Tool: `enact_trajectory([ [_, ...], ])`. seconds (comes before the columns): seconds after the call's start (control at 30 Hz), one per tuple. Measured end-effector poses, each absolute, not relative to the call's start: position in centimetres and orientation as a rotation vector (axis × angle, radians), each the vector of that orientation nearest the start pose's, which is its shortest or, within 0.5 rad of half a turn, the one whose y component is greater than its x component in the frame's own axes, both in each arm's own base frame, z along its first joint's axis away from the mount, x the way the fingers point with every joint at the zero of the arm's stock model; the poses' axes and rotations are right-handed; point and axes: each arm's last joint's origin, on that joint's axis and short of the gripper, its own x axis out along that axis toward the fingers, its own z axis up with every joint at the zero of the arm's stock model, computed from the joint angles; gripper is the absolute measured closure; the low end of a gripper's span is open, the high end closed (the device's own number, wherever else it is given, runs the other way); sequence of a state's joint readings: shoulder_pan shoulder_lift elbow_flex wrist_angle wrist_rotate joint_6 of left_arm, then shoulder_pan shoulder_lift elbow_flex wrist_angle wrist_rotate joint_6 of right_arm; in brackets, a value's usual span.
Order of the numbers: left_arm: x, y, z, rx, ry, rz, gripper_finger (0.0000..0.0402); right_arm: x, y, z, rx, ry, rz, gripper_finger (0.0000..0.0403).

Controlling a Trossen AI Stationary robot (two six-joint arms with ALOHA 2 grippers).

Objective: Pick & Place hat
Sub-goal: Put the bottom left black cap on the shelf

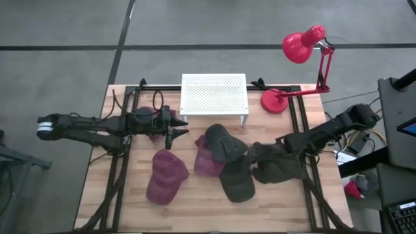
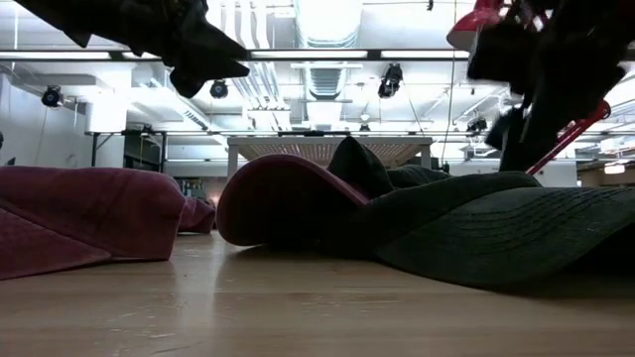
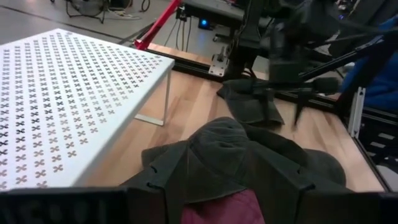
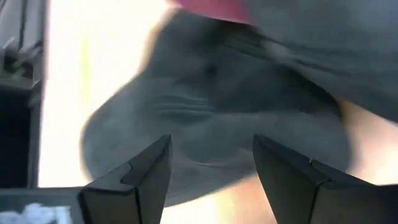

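Several caps lie flat on the wooden table [image 1: 130,208]. One maroon cap [image 1: 166,177] is near the front and another [image 1: 207,161] lies beside a dark green cap [image 1: 224,143]. A dark cap [image 1: 237,183] is in front of them, and a dark grey cap [image 1: 279,168] [image 4: 211,106] lies to the right. My right gripper [image 1: 257,155] [image 4: 211,165] hangs open just above the grey cap's left part, slanting down from the right. My left gripper [image 1: 182,127] [image 3: 227,193] is open and nearly level in front of the white rack, holding nothing.
A white perforated rack [image 1: 214,94] stands on thin legs at the far middle. A red desk lamp [image 1: 302,47] stands at the far right corner. Black rails [image 1: 305,130] run along both table sides. Bare wood shows at the near left.
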State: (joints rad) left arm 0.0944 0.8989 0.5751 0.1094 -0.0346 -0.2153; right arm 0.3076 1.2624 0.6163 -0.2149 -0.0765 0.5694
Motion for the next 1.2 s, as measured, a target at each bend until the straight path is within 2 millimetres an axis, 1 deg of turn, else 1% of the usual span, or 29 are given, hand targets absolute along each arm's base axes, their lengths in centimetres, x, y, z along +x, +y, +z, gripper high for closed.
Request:
enact_trajectory([
  [0.13, 20.1, 1.9, 26.8, -0.212, 0.203, 0.132, 0.0239, 22.6, 9.6, 19.9, 0.270, 0.941, 0.225, 0.0184],
  [0.27, 20.0, 1.9, 26.8, -0.173, 0.210, 0.121, 0.0239, 22.8, 12.1, 21.1, 0.120, 0.983, 0.231, 0.0184],
  [0.47, 20.0, 1.9, 26.6, -0.147, 0.225, 0.118, 0.0239, 23.5, 16.7, 21.2, -0.165, 1.059, 0.181, 0.0184],
  [0.7, 20.0, 1.9, 26.6, -0.131, 0.244, 0.105, 0.0239, 24.9, 22.5, 19.7, -0.380, 1.152, 0.156, 0.0183],
  [0.87, 20.0, 1.8, 26.6, -0.129, 0.244, 0.091, 0.0239, 25.0, 25.4, 18.3, -0.400, 1.212, 0.122, 0.0183],
  [1.03, 20.0, 1.8, 26.6, -0.129, 0.245, 0.090, 0.0239, 25.5, 27.4, 16.8, -0.416, 1.209, 0.033, 0.0183],
  [1.2, 20.0, 1.8, 26.6, -0.139, 0.247, 0.091, 0.0239, 26.3, 28.3, 15.0, -0.463, 1.236, -0.086, 0.0183],
])
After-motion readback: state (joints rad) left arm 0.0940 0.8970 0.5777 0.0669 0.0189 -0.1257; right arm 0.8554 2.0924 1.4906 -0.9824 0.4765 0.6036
